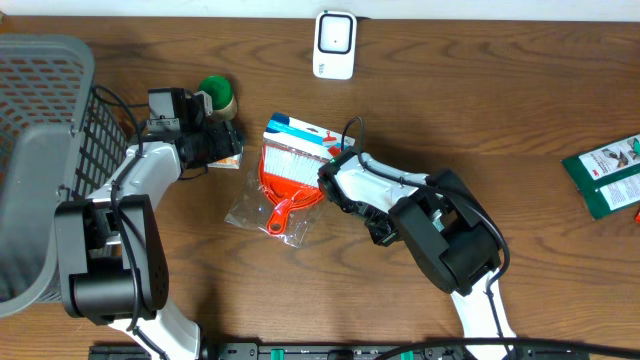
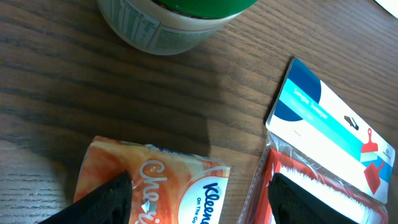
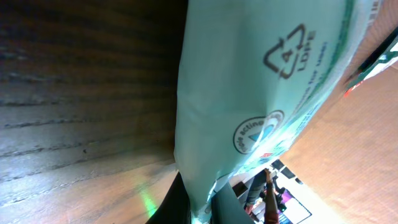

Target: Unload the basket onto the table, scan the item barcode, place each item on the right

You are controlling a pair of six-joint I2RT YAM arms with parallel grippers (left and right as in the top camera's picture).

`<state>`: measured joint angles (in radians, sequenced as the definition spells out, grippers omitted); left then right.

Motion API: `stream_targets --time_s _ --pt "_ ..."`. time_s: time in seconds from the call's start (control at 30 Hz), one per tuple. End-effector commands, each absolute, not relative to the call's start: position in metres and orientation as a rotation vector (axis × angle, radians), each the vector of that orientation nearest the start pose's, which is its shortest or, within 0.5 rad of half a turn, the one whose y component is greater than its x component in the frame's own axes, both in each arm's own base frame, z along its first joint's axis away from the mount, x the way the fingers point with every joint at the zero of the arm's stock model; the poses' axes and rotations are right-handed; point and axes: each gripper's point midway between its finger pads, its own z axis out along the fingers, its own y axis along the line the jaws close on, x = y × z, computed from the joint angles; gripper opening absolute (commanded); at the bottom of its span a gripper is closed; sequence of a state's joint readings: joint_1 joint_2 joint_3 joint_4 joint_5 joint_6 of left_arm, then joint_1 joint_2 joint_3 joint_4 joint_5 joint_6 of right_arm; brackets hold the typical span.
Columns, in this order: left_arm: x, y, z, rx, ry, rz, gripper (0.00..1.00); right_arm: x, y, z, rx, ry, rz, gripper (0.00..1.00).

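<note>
The item, a red dustpan brush in a clear packet with a blue and white card, lies mid-table. My right gripper is shut on a separate plastic sheet. In the right wrist view a pale green plastic sheet with a recycling mark is pinched between the fingers of the right gripper. No barcode shows in any view. My left gripper is open, straddling an orange Kleenex tissue pack, with the left gripper fingers either side. The packet's card lies just right of it.
A white scanner stands at the table's back edge. A green-lidded jar sits behind the tissue pack, also visible as the jar in the left wrist view. A grey wire basket fills the left side. A green packet lies far right.
</note>
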<state>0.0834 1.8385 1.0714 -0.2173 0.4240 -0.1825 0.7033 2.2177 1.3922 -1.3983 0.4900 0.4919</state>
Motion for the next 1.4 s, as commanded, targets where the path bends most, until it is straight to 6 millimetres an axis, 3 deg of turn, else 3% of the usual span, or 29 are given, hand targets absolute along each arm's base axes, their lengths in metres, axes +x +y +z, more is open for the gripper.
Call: stream_targets --time_s 0.0,0.17,0.43,0.73,0.97,1.17,1.37 --pt "0.432 -0.026 0.038 -0.199 2.555 -0.523 0.71 0.243 0.117 0.005 -0.546 3.174 -1.11 0.01" --pt "0.433 -0.026 0.039 -0.196 2.547 -0.522 0.71 0.268 0.138 0.039 -0.557 3.112 -0.946 0.01" --pt "0.434 -0.025 0.04 -0.195 2.542 -0.522 0.71 0.33 0.16 0.095 -0.567 2.928 -0.792 0.01" --pt "0.437 -0.025 0.041 -0.191 2.53 -0.52 0.71 0.39 0.156 0.125 -0.55 2.807 -0.659 0.01" --pt "0.438 -0.025 0.042 -0.188 2.523 -0.519 0.71 0.44 0.175 0.154 -0.545 2.638 -0.537 0.01" --pt "0.438 -0.025 0.042 -0.188 2.523 -0.519 0.71 0.483 0.202 0.164 -0.518 2.477 -0.433 0.02" --pt "0.438 -0.025 0.043 -0.188 2.523 -0.519 0.71 0.507 0.233 0.146 -0.598 2.414 -0.31 0.01"
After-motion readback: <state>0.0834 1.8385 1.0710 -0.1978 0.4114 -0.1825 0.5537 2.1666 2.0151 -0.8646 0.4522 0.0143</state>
